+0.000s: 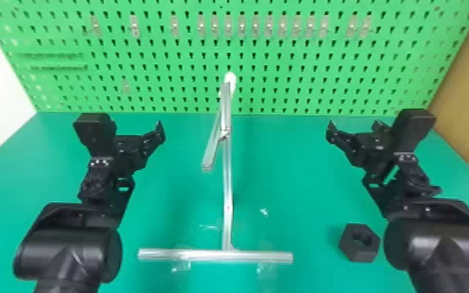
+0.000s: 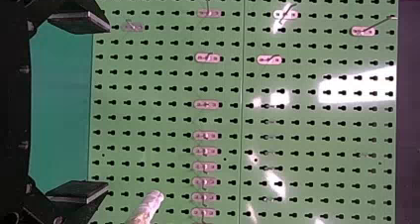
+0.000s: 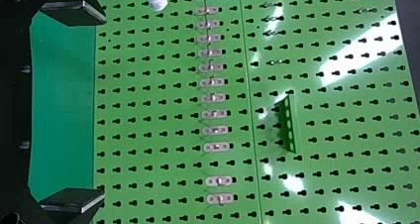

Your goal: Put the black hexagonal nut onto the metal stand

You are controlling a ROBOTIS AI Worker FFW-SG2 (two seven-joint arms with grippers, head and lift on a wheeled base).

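A: Where do we find the black hexagonal nut (image 1: 348, 243)?
B: On the green table (image 1: 159, 218), at three o'clock from the stand's foot bar (image 1: 191, 255), with its hole showing. We judge it sits out there to leave us room to pick it up.

A: And the metal stand (image 1: 228, 187)?
B: It rises from the middle of that bar, which runs nine to three. We take the wide foot as what steadies it. The white tip (image 1: 230, 80) is up at twelve, and likely one of the upper bars takes the nut.

A: How do we have the right gripper (image 1: 354, 127)?
B: At twelve from the nut, fingers well apart and nothing between them. We'd have to draw it back towards six and lower it to grasp.

A: The left gripper (image 2: 107, 107)?
B: Out at ten from the nut, beyond the stand, fingers also spread and empty. Both probably flank the stand so we don't knock it, with the pegboard (image 1: 284, 85) behind at twelve.

A: So we haven't begun lifting?
B: No, we judge the pick comes next.
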